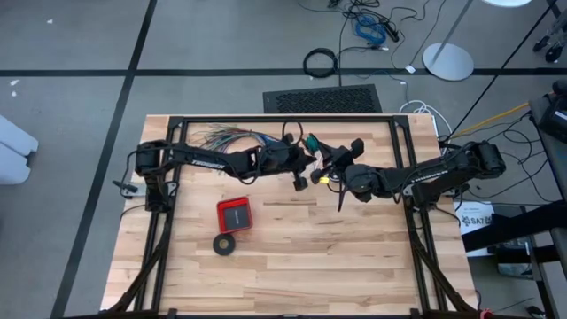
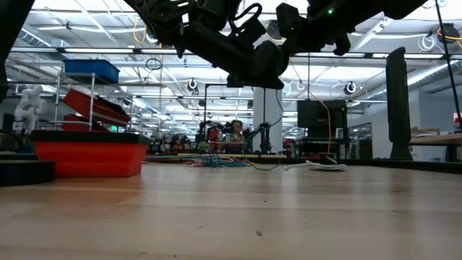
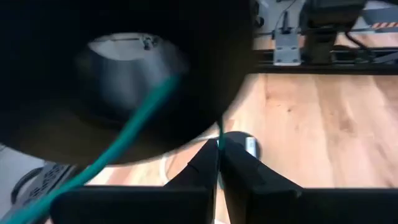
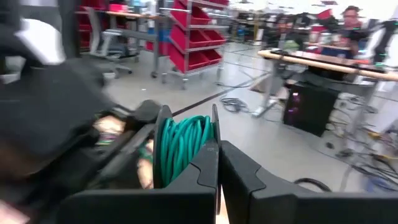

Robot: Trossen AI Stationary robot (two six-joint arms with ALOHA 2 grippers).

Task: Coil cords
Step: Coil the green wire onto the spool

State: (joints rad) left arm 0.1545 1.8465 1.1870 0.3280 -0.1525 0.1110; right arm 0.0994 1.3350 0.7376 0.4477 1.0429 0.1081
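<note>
The teal-green cord (image 4: 183, 144) is wound in a coil between the two black flanges of a small reel (image 1: 312, 143), held in the air over the far middle of the table. My right gripper (image 4: 218, 154) comes at the reel from the right and is shut at its nearer flange. My left gripper (image 3: 218, 155) sits just left of the reel (image 1: 304, 168), shut on a loose run of the same teal cord. A second stretch of the cord (image 3: 134, 127) crosses close in front of the left wrist camera. My left gripper pinches a single thin strand of the teal cord (image 3: 219, 135) between its two fingertips. The strand runs straight on from the tips toward the dark reel just ahead. My right gripper's shut fingertips meet the rim of the reel's nearer black flange (image 4: 214, 124). The fingers point about level toward the table's far left. The reel stands on edge, lifted clear of the table. The fingers themselves hide the exact place of contact.
A fanned bundle of many-coloured wires (image 1: 221, 137) lies on the table under the left arm. A red box (image 1: 235, 213) and a black tape-like ring (image 1: 224, 245) sit nearer the front, left of centre. Bare wood lies to the right and front (image 1: 354, 257).
</note>
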